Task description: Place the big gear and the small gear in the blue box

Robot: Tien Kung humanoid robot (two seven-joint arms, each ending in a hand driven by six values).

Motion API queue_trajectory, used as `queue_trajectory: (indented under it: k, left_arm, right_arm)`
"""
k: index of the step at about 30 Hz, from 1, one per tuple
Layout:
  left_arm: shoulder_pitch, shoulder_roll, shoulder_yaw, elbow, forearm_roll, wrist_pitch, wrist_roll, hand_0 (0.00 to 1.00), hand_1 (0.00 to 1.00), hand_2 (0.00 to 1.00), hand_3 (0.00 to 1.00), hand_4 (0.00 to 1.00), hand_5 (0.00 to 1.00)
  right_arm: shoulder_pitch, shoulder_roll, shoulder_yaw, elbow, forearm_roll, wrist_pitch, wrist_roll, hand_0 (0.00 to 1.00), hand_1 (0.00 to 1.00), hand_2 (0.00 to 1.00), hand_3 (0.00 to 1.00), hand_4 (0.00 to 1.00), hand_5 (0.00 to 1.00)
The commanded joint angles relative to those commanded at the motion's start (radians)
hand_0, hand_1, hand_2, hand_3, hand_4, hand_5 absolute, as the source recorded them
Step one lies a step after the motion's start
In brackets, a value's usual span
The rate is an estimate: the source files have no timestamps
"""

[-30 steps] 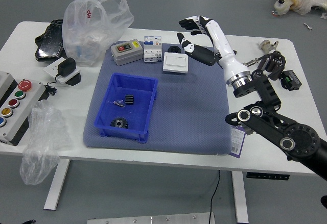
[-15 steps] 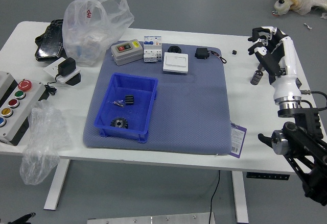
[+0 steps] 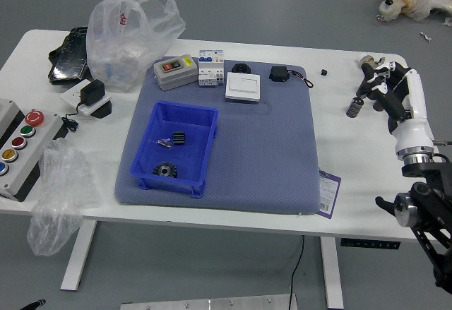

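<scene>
- Robot hand (image 3: 397,92) on the right arm, over the table's (image 3: 360,162) right part, with fingers curled and nearly closed.
- Just beside the fingertips, a short dark cylinder (image 3: 355,107), slightly tilted.
- Nearer the mat, a small black cube (image 3: 324,72); on the mat's far right corner, a black block with a cord (image 3: 280,73).
- At the mat's right edge, towards the front, a purple-edged card (image 3: 328,194).
- Along the far edge of the blue-grey mat (image 3: 265,158), a white box (image 3: 243,87) with a black ring (image 3: 241,68) behind it, then a white-and-blue module (image 3: 211,68) and a grey case (image 3: 175,72).
- On the mat's left part, well apart from the hand, a blue box (image 3: 211,121).
- Inside the blue box: big gear (image 3: 165,170) flat near the front wall; small gear (image 3: 179,138), apparently on its side, farther back, beside a shiny metal piece (image 3: 164,142).
- At the lower left corner, a dark tip of the left arm (image 3: 32,305).
</scene>
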Motion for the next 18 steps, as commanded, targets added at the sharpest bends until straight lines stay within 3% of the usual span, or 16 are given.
queue_trajectory:
  k: [4,8,9,14,15,18]
  left_arm:
    - [0.007,-0.003,-0.011,-0.002,0.006,0.002,0.007,0.655,0.593,0.586,0.733,0.751,0.585]
    - [0.006,-0.004,-0.014,-0.003,0.008,0.003,0.008,0.655,0.593,0.586,0.733,0.751,0.585]
    - [0.006,-0.004,-0.014,-0.003,0.007,0.004,0.008,0.655,0.595,0.586,0.732,0.749,0.583]
    - [0.005,-0.005,-0.016,-0.003,0.007,0.005,0.009,0.655,0.595,0.586,0.732,0.749,0.583]
    - [0.005,-0.006,-0.017,-0.004,0.007,0.005,0.009,0.655,0.594,0.586,0.731,0.748,0.583]
    - [0.008,-0.005,-0.022,-0.005,0.009,0.006,0.014,0.655,0.594,0.586,0.731,0.748,0.583]
  right_arm:
    - [0.017,0.013,-0.02,-0.002,-0.011,-0.011,-0.013,0.318,0.313,0.297,0.34,0.982,0.543]
    - [0.039,0.023,-0.029,-0.014,-0.07,-0.059,-0.078,0.318,0.313,0.297,0.34,0.982,0.543]
    - [0.045,0.024,-0.032,-0.017,-0.089,-0.069,-0.096,0.405,0.499,0.644,0.652,0.968,0.525]
    - [0.063,0.034,-0.056,-0.038,-0.147,-0.07,-0.141,0.405,0.499,0.644,0.652,0.968,0.525]
    - [0.065,0.038,-0.06,-0.043,-0.138,-0.063,-0.132,0.936,0.949,0.997,0.977,0.972,0.537]
    - [0.062,0.046,-0.061,-0.05,-0.101,-0.044,-0.101,0.936,0.949,0.997,0.977,0.972,0.537]
